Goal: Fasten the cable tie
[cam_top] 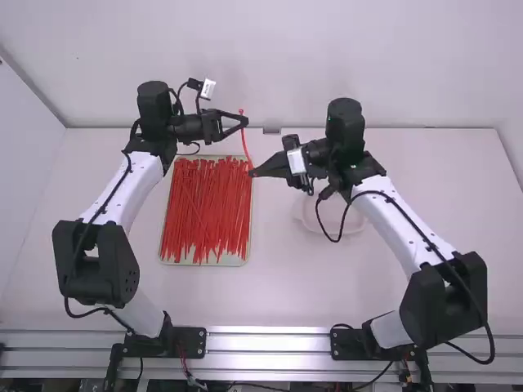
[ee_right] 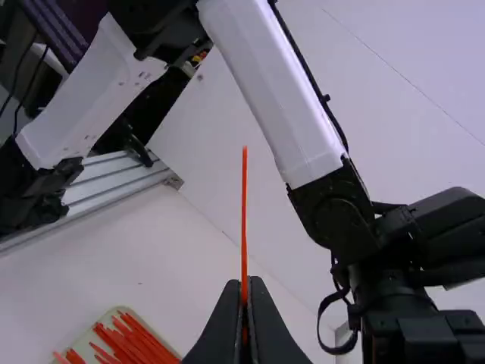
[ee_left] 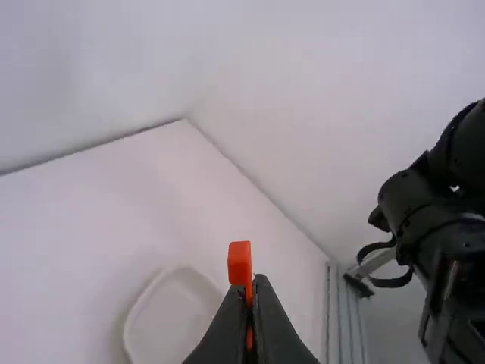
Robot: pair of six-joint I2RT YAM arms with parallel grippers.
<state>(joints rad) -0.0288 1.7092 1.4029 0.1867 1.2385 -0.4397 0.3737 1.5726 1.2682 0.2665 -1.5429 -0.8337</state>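
One red cable tie (cam_top: 246, 144) hangs in the air above the far edge of the tray, held at both ends. My left gripper (cam_top: 243, 118) is shut on its upper end, and the square head (ee_left: 239, 262) sticks out past the fingertips (ee_left: 261, 297). My right gripper (cam_top: 252, 172) is shut on the lower end, just below and to the right. In the right wrist view the thin strip (ee_right: 244, 212) rises straight up from that gripper (ee_right: 244, 285).
A flat tray (cam_top: 168, 258) holds dozens of loose red cable ties (cam_top: 206, 208) left of the middle. A white bowl (cam_top: 309, 220) sits under the right arm, also seen as a white bowl (ee_left: 170, 315) on the table. The table's far edge lies close behind the grippers.
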